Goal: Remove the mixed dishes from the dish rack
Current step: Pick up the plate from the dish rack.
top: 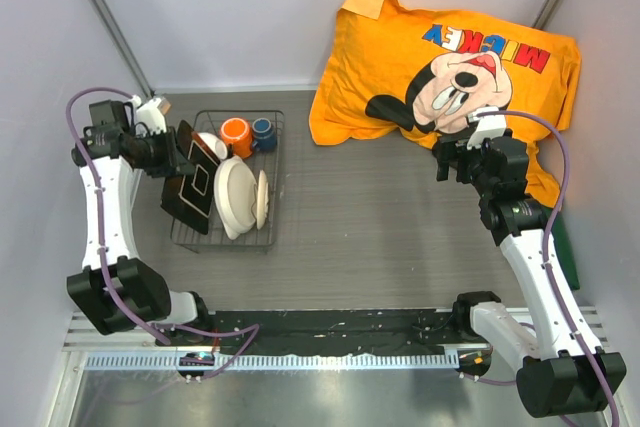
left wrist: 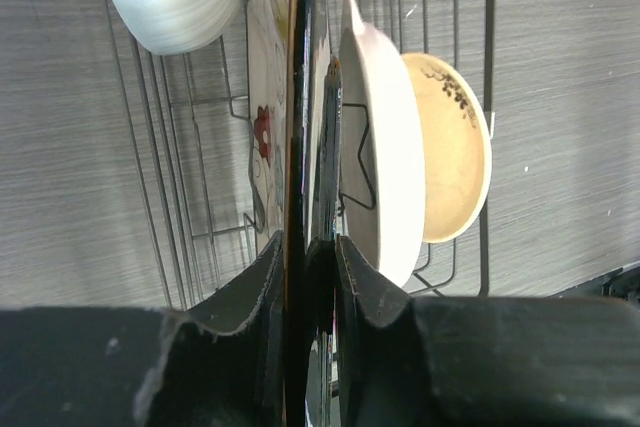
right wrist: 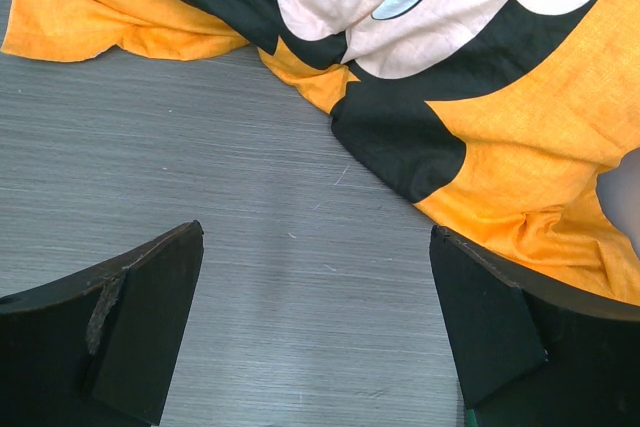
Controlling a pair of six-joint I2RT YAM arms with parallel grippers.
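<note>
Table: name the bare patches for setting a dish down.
Free: the grey table between dish rack and orange Mickey cloth; the strip between rack and near edge. Crowded: inside the rack; back right, under the cloth.

Upper right: orange pillowcase (top: 450, 57), Mickey print in black, cream, red. Centre left: dark wire dish rack (top: 225, 242); orange mug (top: 236, 135); dark-blue cup (top: 264, 132); cream round bowl (top: 236, 197); square plate (left wrist: 262, 132), white, red flower. Worktop (top: 380, 237) grey, fine-streaked.

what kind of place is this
Probably a robot test booth, not a kitchen: plain walls box in a grey table, two arms are bolted to its edge, a loaded dish rack sits on it.
</note>
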